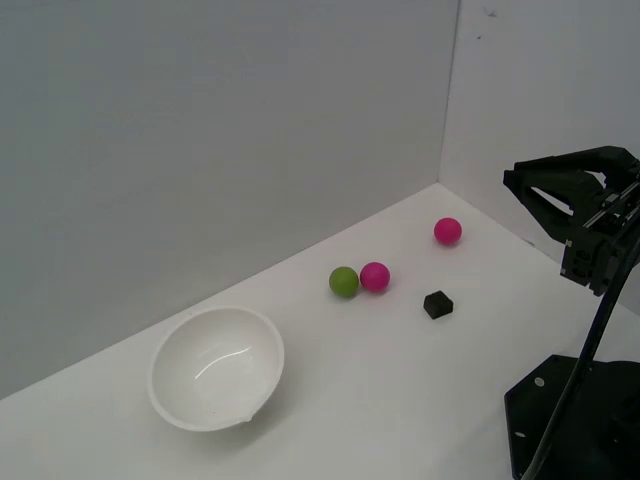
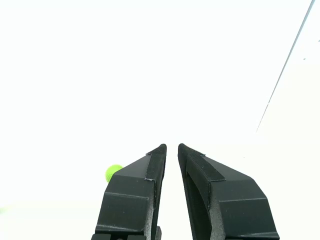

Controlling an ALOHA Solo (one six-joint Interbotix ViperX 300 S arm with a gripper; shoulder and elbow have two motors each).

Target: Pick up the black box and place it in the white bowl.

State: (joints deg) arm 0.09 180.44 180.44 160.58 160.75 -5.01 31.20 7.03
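The black box (image 1: 438, 304) is a tiny matte cube on the white table, just to the exterior view's right of the green ball. The white bowl (image 1: 170, 350) stands empty at the exterior view's lower left, far from the box. My gripper (image 1: 512, 182) hangs in the air at the exterior view's right, well above the box and apart from it. In the wrist view the gripper (image 2: 171, 147) holds nothing, and its fingers stand almost together with a narrow slit between them. The box and bowl do not show in the wrist view.
A green ball (image 1: 344, 281) and a pink ball (image 1: 375, 276) touch side by side near the box. A second pink ball (image 1: 447, 231) lies farther back near the wall corner. The black robot base (image 1: 570, 420) is at the lower right. The green ball also shows in the wrist view (image 2: 113, 173).
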